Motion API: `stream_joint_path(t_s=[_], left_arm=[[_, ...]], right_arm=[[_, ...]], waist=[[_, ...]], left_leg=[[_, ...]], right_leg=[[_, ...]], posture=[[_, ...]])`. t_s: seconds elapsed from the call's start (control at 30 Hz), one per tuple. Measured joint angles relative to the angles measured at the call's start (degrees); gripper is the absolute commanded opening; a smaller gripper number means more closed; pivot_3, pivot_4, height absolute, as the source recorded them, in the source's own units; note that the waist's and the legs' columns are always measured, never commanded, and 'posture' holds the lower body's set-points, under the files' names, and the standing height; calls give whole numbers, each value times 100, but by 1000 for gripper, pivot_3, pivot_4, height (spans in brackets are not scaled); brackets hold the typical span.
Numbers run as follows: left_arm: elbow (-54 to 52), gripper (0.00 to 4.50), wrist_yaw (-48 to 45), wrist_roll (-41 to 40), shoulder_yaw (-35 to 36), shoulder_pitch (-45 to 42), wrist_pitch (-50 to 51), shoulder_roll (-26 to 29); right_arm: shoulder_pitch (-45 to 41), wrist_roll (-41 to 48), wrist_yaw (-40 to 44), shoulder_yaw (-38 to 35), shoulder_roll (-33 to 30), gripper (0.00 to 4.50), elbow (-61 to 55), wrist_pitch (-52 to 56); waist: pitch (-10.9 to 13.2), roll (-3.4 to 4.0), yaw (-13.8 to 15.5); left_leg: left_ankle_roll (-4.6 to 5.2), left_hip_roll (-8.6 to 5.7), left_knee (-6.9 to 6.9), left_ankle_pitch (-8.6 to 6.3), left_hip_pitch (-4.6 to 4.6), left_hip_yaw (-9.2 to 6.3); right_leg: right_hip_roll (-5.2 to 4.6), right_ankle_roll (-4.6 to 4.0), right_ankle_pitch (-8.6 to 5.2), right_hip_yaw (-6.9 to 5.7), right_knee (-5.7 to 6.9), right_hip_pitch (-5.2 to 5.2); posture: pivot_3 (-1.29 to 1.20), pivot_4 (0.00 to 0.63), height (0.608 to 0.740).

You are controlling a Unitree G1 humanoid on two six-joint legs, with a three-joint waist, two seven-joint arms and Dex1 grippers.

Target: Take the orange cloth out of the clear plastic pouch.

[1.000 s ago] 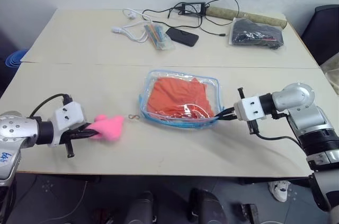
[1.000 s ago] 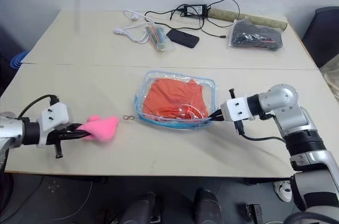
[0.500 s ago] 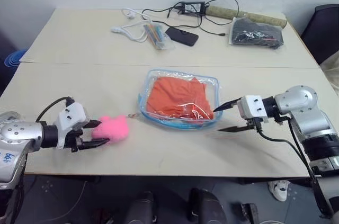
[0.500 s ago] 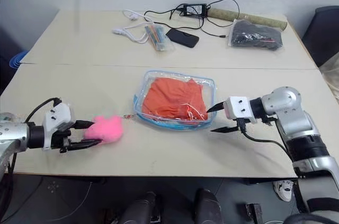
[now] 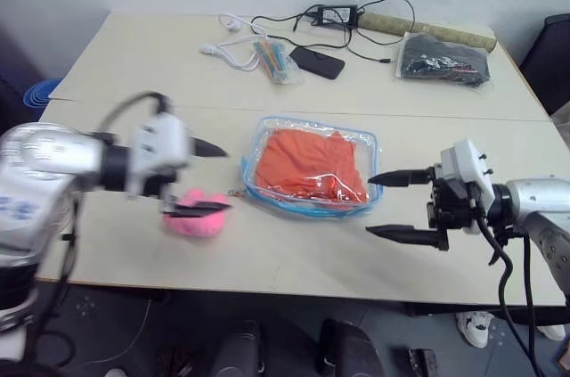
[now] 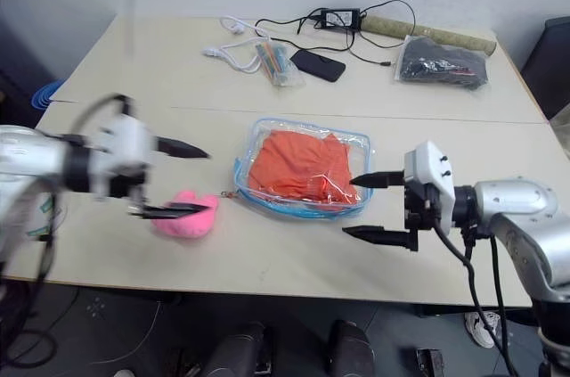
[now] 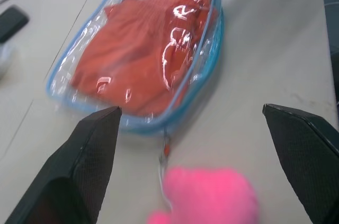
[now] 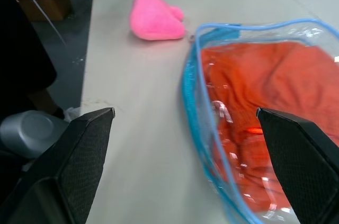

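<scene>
Between both released grippers, left gripper (image 5: 207,177) and right gripper (image 5: 392,204): clear plastic pouch (image 5: 311,166), orange cloth (image 5: 305,162) inside; pink plush (image 5: 195,217) under left.

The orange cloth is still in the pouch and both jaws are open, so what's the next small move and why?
Probably bring the right gripper in to pinch the near edge of the clear plastic pouch. The orange cloth lies fully inside it, both grippers stand open and clear of it, and the left gripper hovers by the pink plush, so nothing steadies the pouch yet.
</scene>
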Motion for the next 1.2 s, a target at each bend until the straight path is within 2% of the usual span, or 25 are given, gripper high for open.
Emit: stream_joint_path(t_s=[0.1, 0.23, 0.33, 0.43, 0.57, 0.7, 0.77, 0.87, 1.0, 1.2], left_arm=[[946, 4491, 248, 1058, -933, -374, -1099, -663], [1957, 4491, 384, 1852, -1460, -717, -2201, -1139], [2528, 3931, 476, 2114, -1520, -836, -2767, -1326], [2875, 3000, 447, 2211, -1517, -910, -3136, -1434], [2911, 1715, 342, 2143, -1485, -916, -3111, -1616], [2812, 806, 227, 2012, -1328, -896, -3014, -1601], [2636, 175, 134, 1870, -1222, -810, -2853, -1589], [2351, 175, 105, 1641, -1063, -622, -2421, -1605], [2082, 125, 213, 1312, -809, -526, -1806, -1776], [1649, 125, 759, 899, -425, -398, -675, -2191]], right_arm=[[108, 59, -278, -17, 48, 4500, -204, 118], [230, 38, -554, -47, 92, 4500, -312, 131], [346, 32, -627, -82, 92, 4500, -342, 126], [402, 29, -679, -143, 92, 4500, -380, 105], [538, -36, -715, -146, 92, 4500, -391, 64], [634, -109, -725, -146, 92, 4500, -393, -25], [641, -215, -720, -122, 92, 4500, -393, -109], [640, -422, -657, -43, 92, 4500, -392, -297], [632, -677, -546, 187, 93, 3577, -390, -547], [213, -1157, -812, 806, 569, 1544, -400, -883]], waist=[[1, -4, -55], [2, -6, -62], [3, -9, -53], [3, -9, -54], [3, -9, -45], [3, -9, -53], [3, -9, -54], [3, -9, -54], [3, -9, -47], [3, -9, -59]], left_leg=[[0, 7, -2, 0, -3, 42], [0, 11, -2, 0, -10, 44], [4, 11, 1, -1, -12, 42], [5, 12, 3, -1, -11, 31], [11, 12, 13, -3, -14, 19], [11, 12, 13, -4, -13, -9], [11, 13, 14, -3, -13, -11], [11, 17, 14, -3, -13, -13], [12, 23, 21, -4, -15, -20], [11, 25, 24, -4, -12, -23]], right_leg=[[8, 0, 0, -2, -4, -4], [10, 0, 0, -1, -9, -10], [7, 0, 0, -3, -9, -8], [6, 1, 0, -3, -8, -7], [2, 3, 1, -5, -7, -4], [2, 3, 1, -5, -5, -4], [2, 3, 1, -5, -6, -3], [2, 3, 1, -6, -5, -2], [1, 4, 1, -9, -5, 1], [1, 4, 2, -10, -1, 3]], posture=[[0, 150, 740], [0, 150, 740], [0, 150, 740], [0, 150, 740], [0, 150, 740], [0, 150, 740], [0, 150, 740], [0, 150, 740], [0, 150, 740], [0, 150, 740]])
